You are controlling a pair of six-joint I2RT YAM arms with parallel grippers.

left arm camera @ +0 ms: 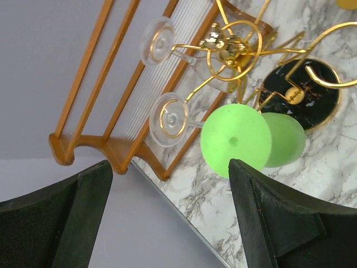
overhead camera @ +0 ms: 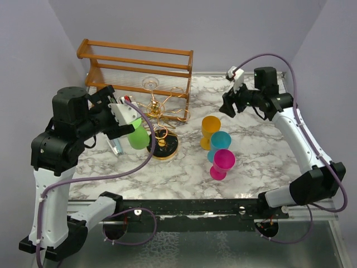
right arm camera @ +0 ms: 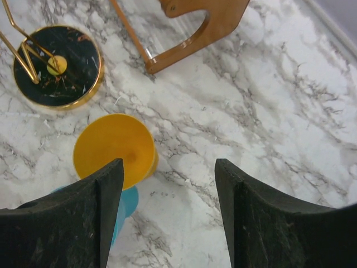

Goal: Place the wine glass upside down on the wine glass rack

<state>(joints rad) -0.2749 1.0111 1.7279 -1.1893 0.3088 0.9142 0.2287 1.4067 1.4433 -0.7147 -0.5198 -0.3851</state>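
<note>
Just ahead of the left gripper, beyond its widely parted fingers, the green wine glass is seen foot-first, its bowl turned away toward the marble table. Nothing is clamped in this hand. The rim of the foot lies just beside one fingertip, and whether they touch cannot be told. The glass is tilted upside down at the gold wine glass rack, next to its round black base. The wire that may carry it is hidden behind the foot. Farther ahead, two clear glasses are hung on other arms of the rack, with the wooden frame behind them. Below the right gripper, whose fingers are held apart around nothing, a yellow glass is seen under one finger. A teal glass is just beside the yellow one.
</note>
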